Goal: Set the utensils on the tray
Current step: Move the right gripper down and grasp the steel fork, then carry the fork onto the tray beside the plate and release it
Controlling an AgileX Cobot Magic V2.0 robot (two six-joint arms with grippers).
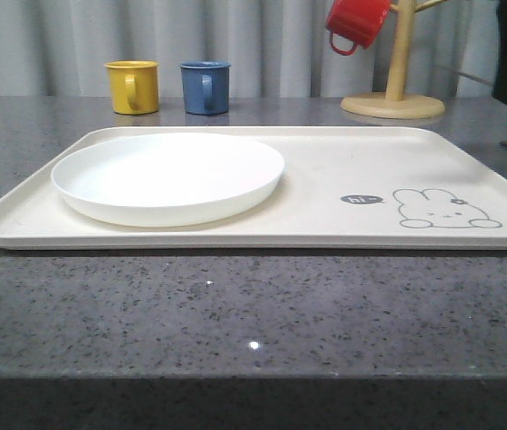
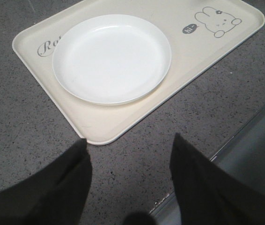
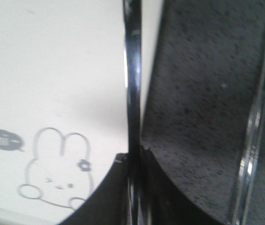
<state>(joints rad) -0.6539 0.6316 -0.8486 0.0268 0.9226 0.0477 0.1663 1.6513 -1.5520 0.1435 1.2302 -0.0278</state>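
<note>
Front view shows the cream tray (image 1: 325, 193) lying flat on the speckled grey counter (image 1: 236, 313), with the round white plate (image 1: 168, 176) resting on its left half and the grey rabbit drawing (image 1: 442, 208) printed near its right end; behind the tray stand a yellow mug (image 1: 133, 86) and a blue mug (image 1: 205, 87) side by side, and a red mug (image 1: 356, 23) hangs on a wooden mug stand (image 1: 395, 90) further right; in the left wrist view the left gripper (image 2: 130, 154) hovers over bare counter just off a rounded corner of the tray, its two dark fingers (image 2: 62, 183) spread wide apart with nothing between them; the plate sits inside the tray next to script lettering that it partly covers; in the right wrist view the right gripper (image 3: 135, 157) is closed around a slim shiny metal utensil handle (image 3: 133, 84), which runs straight away from the fingers along the tray's edge beside the rabbit; which utensil it is cannot be told, as its working end is out of frame; a second thin metal piece (image 3: 254, 122), blurred, lies on the counter beyond the tray.
</note>
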